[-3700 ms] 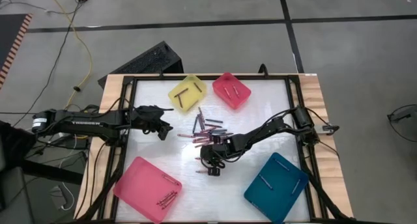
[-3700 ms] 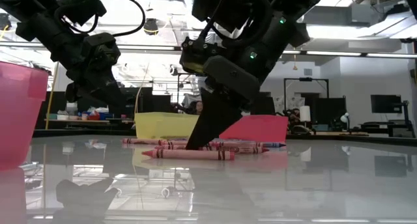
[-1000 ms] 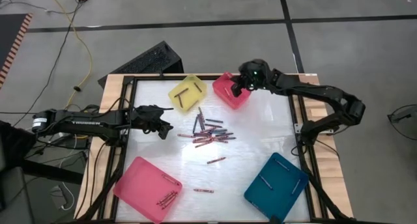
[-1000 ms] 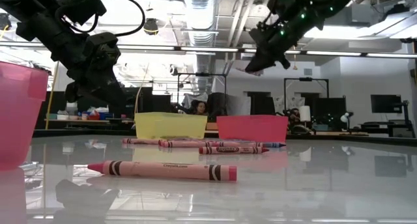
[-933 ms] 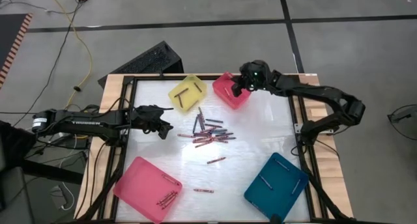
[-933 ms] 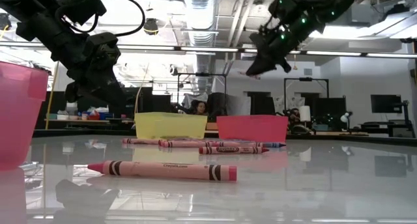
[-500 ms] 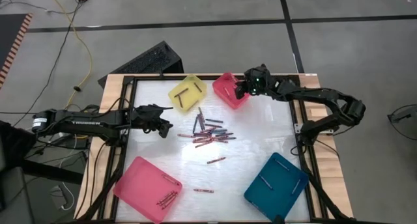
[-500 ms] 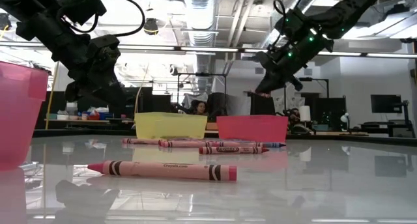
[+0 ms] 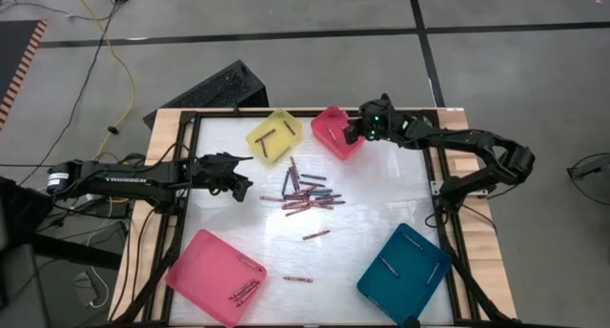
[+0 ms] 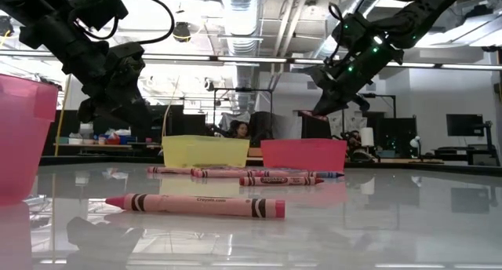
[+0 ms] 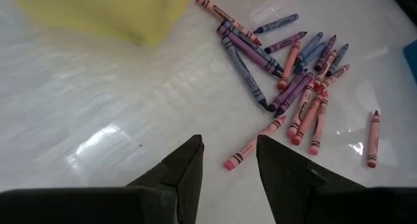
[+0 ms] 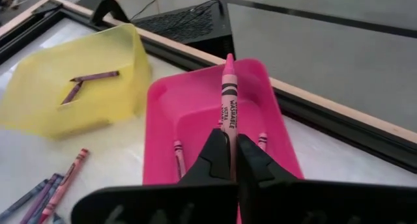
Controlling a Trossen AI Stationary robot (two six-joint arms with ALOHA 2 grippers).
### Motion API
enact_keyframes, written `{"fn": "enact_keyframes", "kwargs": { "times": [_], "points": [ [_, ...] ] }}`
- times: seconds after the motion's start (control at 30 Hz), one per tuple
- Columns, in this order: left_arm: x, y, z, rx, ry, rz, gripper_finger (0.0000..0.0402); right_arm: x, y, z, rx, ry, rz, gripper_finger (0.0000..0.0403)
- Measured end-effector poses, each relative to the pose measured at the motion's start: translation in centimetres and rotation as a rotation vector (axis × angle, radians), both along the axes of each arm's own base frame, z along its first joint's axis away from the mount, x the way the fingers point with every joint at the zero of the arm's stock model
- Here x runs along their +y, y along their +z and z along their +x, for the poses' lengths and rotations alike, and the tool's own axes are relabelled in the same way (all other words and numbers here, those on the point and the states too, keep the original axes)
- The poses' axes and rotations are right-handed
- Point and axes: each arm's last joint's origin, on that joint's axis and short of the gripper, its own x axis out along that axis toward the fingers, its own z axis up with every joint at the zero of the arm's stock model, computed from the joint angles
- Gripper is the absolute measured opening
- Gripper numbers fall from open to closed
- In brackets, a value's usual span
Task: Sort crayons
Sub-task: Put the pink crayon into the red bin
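Note:
My right gripper hangs over the small pink tray at the table's far side, shut on a pink crayon. Two crayons lie in that tray. A pile of red, pink and bluish crayons lies mid-table, and single ones rest nearer the front. My left gripper stands open above the table at the left, short of the pile. My right gripper pinches the pink crayon between its two fingers at its rear part. The crayon runs along the fingers and sticks out beyond their tips. The fingers slant down from the table's right side. The crayon is lifted clear above the pink tray.
A yellow tray with three crayons stands left of the small pink one. A large pink tray sits at the front left and a teal tray at the front right. A black frame rims the table.
My right gripper has risen, moved from mid-table over to the small pink tray and rolled, now shut on the pink crayon.

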Motion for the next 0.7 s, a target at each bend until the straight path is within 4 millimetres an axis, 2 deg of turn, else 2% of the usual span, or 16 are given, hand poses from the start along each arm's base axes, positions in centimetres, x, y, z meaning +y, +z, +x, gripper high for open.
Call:
{"fn": "enact_keyframes", "kwargs": {
  "times": [0.37, 0.5, 0.6, 0.7],
  "points": [
    [0.0, 0.0, 0.0, -0.002, 0.003, -0.004, 0.0133, 0.0, 0.0, 0.0, 0.001, -0.002, -0.001, 0.0069],
    [0.0, 0.0, 0.0, -0.002, 0.003, -0.004, 0.0133, -0.02, 0.07, 0.03, -0.008, -0.003, -0.003, 0.0081],
    [0.0, 0.0, 0.0, -0.002, 0.004, -0.006, 0.0133, 0.02, 0.38, 0.29, -0.086, 0.017, 0.034, 0.0083],
    [-0.02, 0.0, 0.01, -0.003, -0.001, -0.012, 0.0133, 0.38, 0.97, 0.9, -0.193, 0.146, 0.078, 0.0083]
  ]
}}
